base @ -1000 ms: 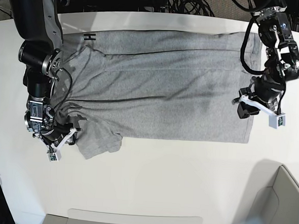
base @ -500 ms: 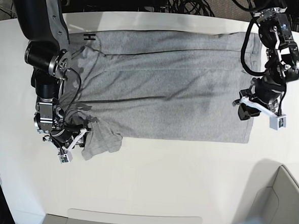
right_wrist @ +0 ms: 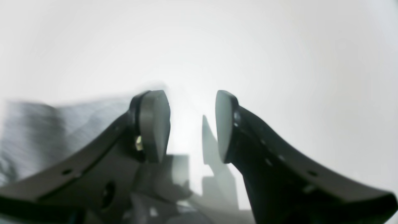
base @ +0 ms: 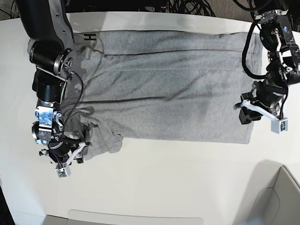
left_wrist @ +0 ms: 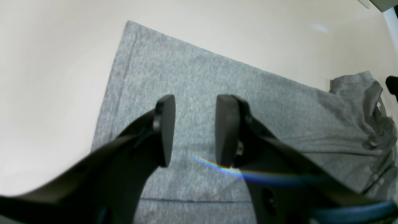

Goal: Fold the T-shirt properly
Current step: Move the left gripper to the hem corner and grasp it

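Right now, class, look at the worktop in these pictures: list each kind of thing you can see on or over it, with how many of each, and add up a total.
Grey T-shirt: 1
Robot grippers: 2, the left gripper and the right gripper
White table: 1
Pale bin at the corner: 1
Total: 5

White table [base: 151, 179], black cables [base: 189, 4] behind it, beige bin [base: 282, 202] at the near corner
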Controlling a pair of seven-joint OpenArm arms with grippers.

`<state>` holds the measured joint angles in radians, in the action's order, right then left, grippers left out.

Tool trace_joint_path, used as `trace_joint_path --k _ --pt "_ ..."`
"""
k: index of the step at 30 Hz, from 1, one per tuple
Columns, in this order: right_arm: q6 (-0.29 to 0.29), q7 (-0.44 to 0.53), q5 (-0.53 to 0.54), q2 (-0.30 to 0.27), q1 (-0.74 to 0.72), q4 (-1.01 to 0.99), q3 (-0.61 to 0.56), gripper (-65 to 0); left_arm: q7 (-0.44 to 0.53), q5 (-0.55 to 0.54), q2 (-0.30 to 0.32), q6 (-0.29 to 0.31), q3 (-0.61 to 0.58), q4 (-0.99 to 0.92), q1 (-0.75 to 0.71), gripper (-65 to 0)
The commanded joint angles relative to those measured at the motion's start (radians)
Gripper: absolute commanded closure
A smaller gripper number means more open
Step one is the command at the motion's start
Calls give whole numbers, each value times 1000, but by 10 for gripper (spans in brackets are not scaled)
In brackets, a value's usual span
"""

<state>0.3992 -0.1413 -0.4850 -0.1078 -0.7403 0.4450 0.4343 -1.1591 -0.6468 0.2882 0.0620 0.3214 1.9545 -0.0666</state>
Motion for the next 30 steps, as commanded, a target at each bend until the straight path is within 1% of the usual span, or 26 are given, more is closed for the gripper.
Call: trace_joint_path --k 1,8,20,21,24,25,27,30 --pt "2 21 15 4 -40 16 -4 -262 15 -6 12 5 2 13 14 -207" --pt "0 18 13 35 -43 8 -4 -262 15 -8 12 5 2 -13 14 -207" --pt "-4 18 13 21 31 8 1 -262 15 -9 12 5 2 -28 14 -207" --pt "-9 18 13 20 35 8 1 -262 15 -9 12 5 2 -28 15 -207" --pt "-70 22 13 16 44 8 1 -262 15 -11 12 5 2 -28 15 -207" --pt "-82 22 13 15 51 8 1 -262 15 -11 12 5 2 -28 15 -207" --pt "-89 19 13 3 54 8 -4 -262 15 -11 12 5 2 -28 15 -207" --pt "-89 19 13 1 55 8 -4 -262 15 -11 12 5 2 -28 15 -207"
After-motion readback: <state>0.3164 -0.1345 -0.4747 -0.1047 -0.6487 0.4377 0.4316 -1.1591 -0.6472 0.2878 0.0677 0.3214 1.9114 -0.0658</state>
